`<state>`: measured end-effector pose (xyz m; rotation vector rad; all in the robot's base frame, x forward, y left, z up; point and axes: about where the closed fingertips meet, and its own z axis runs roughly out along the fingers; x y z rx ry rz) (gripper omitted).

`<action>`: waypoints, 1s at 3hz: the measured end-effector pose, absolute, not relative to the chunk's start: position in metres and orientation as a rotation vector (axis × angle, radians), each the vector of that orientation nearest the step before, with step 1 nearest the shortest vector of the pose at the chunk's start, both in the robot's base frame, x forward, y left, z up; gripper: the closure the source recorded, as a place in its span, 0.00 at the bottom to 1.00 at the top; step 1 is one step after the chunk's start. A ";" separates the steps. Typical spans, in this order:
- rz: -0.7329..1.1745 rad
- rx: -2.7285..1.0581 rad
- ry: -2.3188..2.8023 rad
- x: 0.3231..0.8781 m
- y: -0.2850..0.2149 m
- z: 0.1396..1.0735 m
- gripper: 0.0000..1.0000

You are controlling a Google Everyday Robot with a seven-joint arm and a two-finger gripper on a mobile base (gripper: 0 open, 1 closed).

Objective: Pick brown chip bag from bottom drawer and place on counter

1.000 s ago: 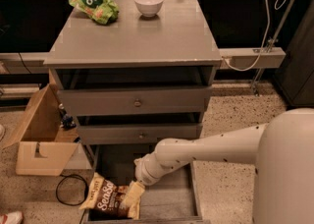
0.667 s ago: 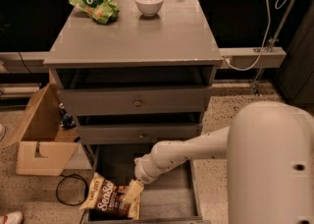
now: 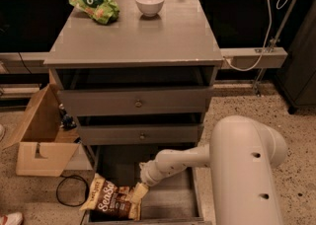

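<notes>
One camera, high in front of the drawer cabinet (image 3: pixel 133 101), looks steeply down. The counter (image 3: pixel 138 36) lies toward 12 o'clock and the bottom drawer (image 3: pixel 173 200) at 6. The white arm (image 3: pixel 244 169) looms close at 4 o'clock, perhaps just beneath the lens. The gripper (image 3: pixel 140 189) shows at 6 o'clock, over that drawer.

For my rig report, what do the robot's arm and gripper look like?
The arm is smooth off-white: a fat rounded tube with small dark holes, narrowing to a slimmer speckled forearm. No cables or markings show. The gripper, at its pale tip, is coming down over the bottom drawer toward the brown chip bag.
</notes>
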<state>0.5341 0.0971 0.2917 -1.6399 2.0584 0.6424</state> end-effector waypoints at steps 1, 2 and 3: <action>0.704 -1.605 2.045 0.541 0.102 0.249 0.00; 0.763 -1.590 2.031 0.545 0.112 0.219 0.00; 0.839 -1.576 2.008 0.544 0.123 0.198 0.00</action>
